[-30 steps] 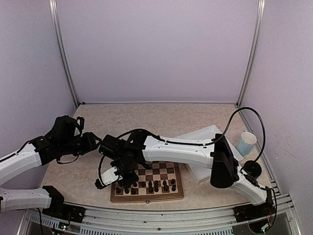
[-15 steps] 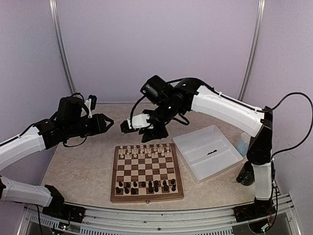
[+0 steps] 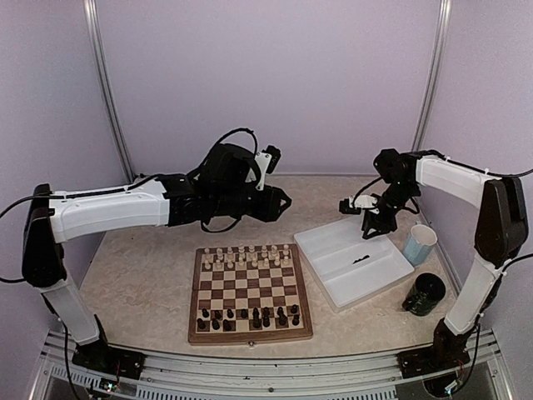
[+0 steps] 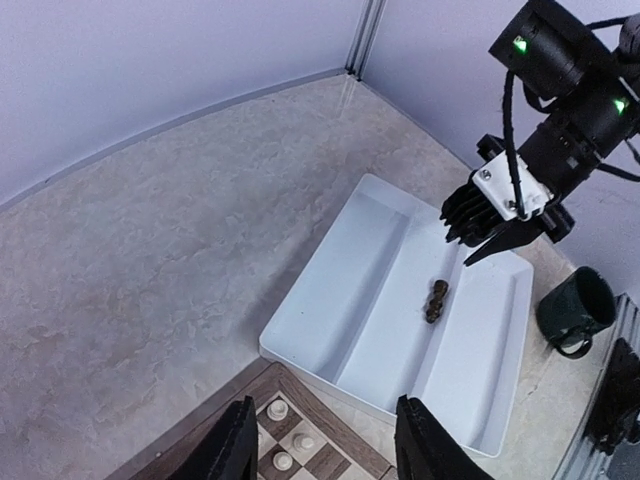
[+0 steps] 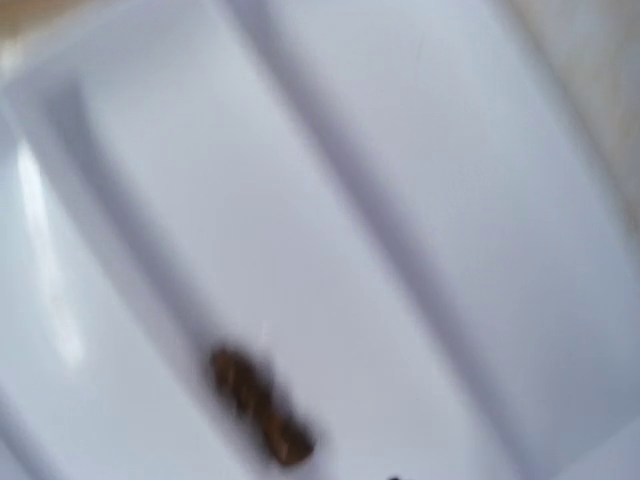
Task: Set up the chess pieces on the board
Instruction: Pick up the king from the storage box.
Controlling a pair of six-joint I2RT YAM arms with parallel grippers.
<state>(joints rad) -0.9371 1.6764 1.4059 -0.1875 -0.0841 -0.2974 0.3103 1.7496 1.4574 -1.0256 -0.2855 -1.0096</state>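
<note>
The board (image 3: pixel 251 334) lies at the table's front centre, with cream chess pieces (image 3: pixel 247 254) on its far rows and dark ones (image 3: pixel 250 317) on its near rows. One dark piece (image 3: pixel 361 259) lies on its side in the white tray (image 3: pixel 333 246); it also shows in the left wrist view (image 4: pixel 436 300) and, blurred, in the right wrist view (image 5: pixel 262 405). My right gripper (image 3: pixel 372 227) hovers over the tray's far end just above that piece, jaws apart, holding nothing. My left gripper (image 3: pixel 279 202) is open and empty, held high behind the board's far right corner (image 4: pixel 250 385).
A pale blue paper cup (image 3: pixel 419 243) stands right of the tray. A dark green mug (image 3: pixel 425 293) stands near the front right corner and shows in the left wrist view (image 4: pixel 575 310). Walls close in the table at the back and sides.
My right arm has swung from low over the board's left side, up and across to the tray on the right. My left arm has stretched from the far left towards the table's middle.
</note>
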